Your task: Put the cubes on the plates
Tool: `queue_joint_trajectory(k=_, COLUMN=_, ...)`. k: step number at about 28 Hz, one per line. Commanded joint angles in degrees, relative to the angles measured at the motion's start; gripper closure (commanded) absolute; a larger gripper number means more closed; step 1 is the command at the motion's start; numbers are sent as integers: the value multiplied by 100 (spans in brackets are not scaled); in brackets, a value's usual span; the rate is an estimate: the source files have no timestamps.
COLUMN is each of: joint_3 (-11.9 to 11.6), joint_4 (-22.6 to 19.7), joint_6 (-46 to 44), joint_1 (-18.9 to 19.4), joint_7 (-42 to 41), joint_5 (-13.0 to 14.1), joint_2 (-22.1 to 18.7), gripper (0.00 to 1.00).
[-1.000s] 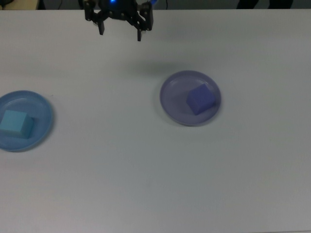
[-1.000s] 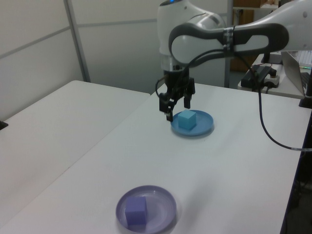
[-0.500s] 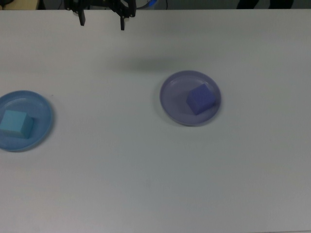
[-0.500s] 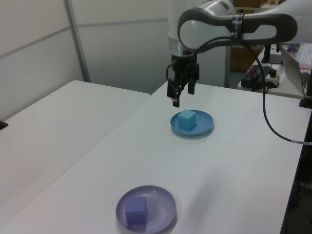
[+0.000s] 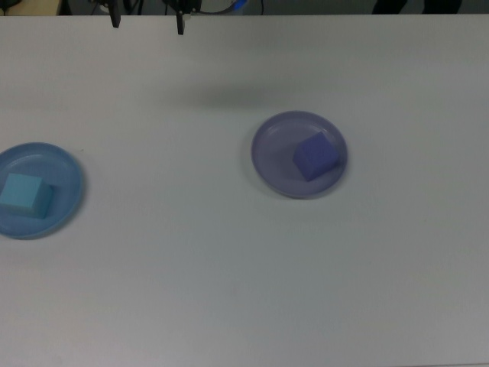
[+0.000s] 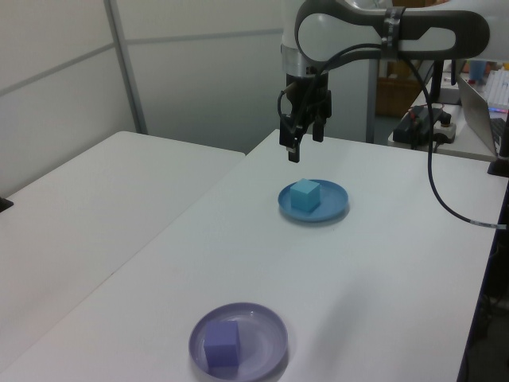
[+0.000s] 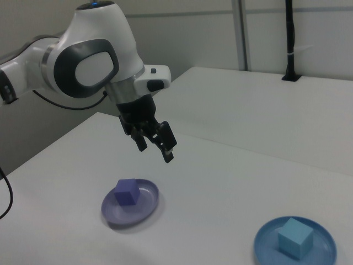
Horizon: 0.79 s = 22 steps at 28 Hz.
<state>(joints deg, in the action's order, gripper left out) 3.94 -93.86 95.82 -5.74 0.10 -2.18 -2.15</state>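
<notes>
Left view shows the claw [image 6: 301, 146] empty, fingers spread, having risen clear of the turquoise cube [image 6: 305, 195] resting on the blue plate [image 6: 334, 208], while the purple cube [image 6: 221, 344] sits on the lavender plate [image 6: 266, 338], so the task looks complete.

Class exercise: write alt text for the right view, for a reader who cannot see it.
A white robot arm holds its open end effector above a white table. Below it, a purple cube sits on a lavender plate; a turquoise cube sits on a blue plate.
</notes>
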Motion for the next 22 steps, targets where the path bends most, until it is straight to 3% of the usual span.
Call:
queue_joint_trajectory(k=1, joint_3=10, joint_4=166, joint_6=-90, joint_1=11, joint_7=-142, joint_5=86, joint_2=13, gripper=0)
queue_joint_trajectory(k=22, joint_3=19, joint_4=211, joint_6=-142, joint_1=55, joint_7=-98, joint_5=103, joint_2=31, gripper=0)
